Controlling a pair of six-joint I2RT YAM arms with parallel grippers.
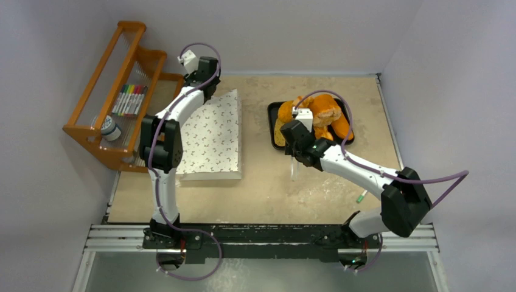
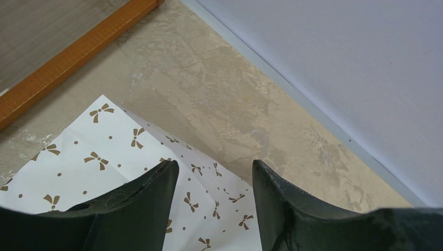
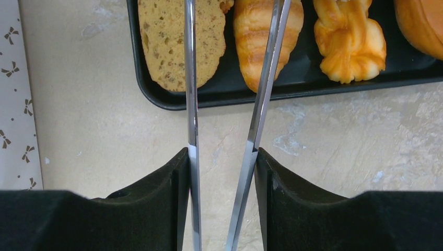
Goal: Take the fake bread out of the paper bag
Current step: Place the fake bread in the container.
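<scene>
The paper bag (image 1: 213,137), white with small brown bows, lies flat on the left of the table. Its far corner shows in the left wrist view (image 2: 104,157). My left gripper (image 1: 209,88) (image 2: 215,167) is open and empty just above that corner. The fake bread (image 1: 322,112) is piled on a black tray (image 1: 272,112). The right wrist view shows a tan slice (image 3: 177,42), a ridged loaf (image 3: 266,36), a twisted piece (image 3: 347,42) and a roll (image 3: 418,21) on the tray (image 3: 292,89). My right gripper (image 1: 296,152) (image 3: 222,157) is shut on metal tongs (image 3: 190,104), at the tray's near edge.
An orange wooden rack (image 1: 91,131) stands at the far left with markers (image 1: 129,99) and a small jar (image 1: 109,129) in it. A small green item (image 1: 361,196) lies on the table near the right arm. Walls close the table at the back and right.
</scene>
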